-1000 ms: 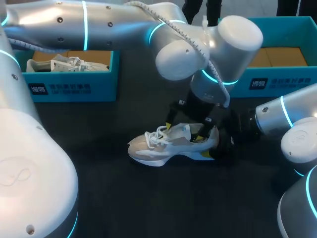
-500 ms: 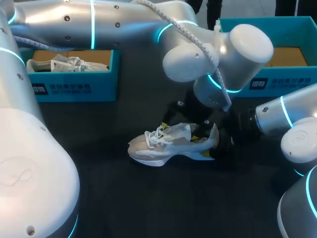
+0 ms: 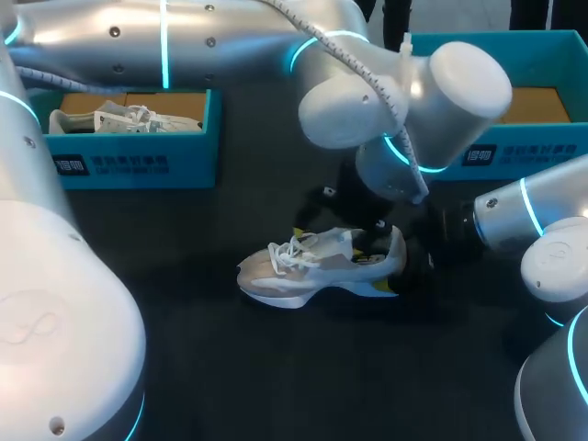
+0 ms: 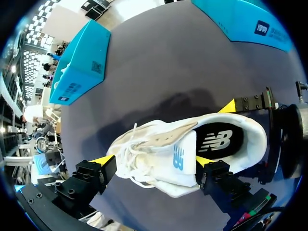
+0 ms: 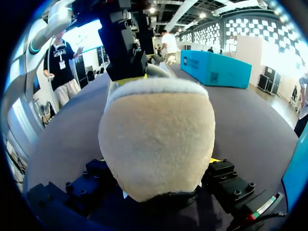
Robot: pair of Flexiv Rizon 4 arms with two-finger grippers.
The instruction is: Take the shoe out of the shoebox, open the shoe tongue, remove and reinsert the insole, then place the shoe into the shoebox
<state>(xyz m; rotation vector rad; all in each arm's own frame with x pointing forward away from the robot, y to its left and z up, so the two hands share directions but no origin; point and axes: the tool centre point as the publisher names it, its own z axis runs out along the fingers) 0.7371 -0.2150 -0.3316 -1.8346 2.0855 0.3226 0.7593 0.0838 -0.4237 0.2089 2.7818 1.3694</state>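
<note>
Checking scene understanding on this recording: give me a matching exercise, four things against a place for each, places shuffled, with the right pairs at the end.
Things:
A. shoe
B. spare shoe
C. insole
D. right gripper

Places:
1. inside the left box
2. around the shoe's heel
3. on the table, outside the boxes
4. inside the shoe that lies on the table

Pairs: A-3, B-1, C-4, D-2
</note>
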